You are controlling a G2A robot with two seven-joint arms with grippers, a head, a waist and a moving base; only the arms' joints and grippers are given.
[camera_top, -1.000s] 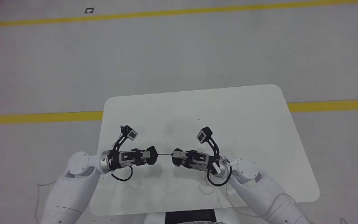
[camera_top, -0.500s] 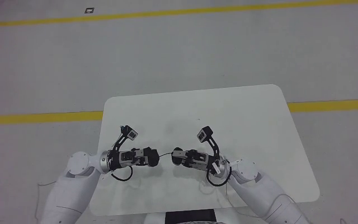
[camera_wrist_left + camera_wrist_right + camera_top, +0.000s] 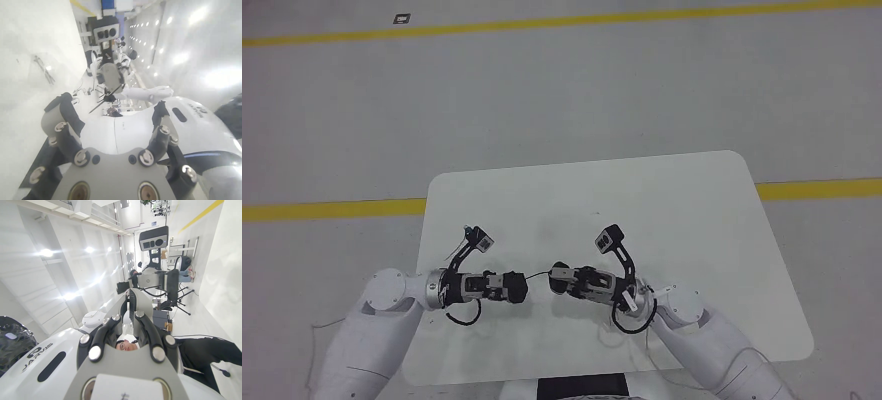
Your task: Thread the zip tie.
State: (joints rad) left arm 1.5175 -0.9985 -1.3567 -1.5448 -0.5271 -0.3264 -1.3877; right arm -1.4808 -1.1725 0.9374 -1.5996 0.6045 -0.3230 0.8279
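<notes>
Locate the zip tie [image 3: 537, 273] in the air above the near middle of the desk [image 3: 672, 200], between the two hands. Read its long axis as running left to right, nearly level, with a slight bow.

Note the right hand [image 3: 558, 279] clenched on the right end of the zip tie, with fingers drawn close together in the right wrist view. Note the left hand [image 3: 518, 285] released, with fingers [image 3: 64, 106] spread wide in the left wrist view and nothing between them.

Treat the free end as pointing left, straight toward the left hand. In the left wrist view, place the zip tie beyond the spread fingers, roughly in line with the opening. Cannot tell from the top view whether the tip touches the left hand. Cannot tell which end carries the head, being too small to make out.

Take the left hand as the nearer one to the free end, and as the likely one to receive it. Judge the coming move to turn on alignment: free end and left opening on one left-right line, at like height.

Expect a miss with the bowed end drooping below the fingers or straying to the near side. Hold the right grip firm to fix the axis during any closing of the left hand.
</notes>
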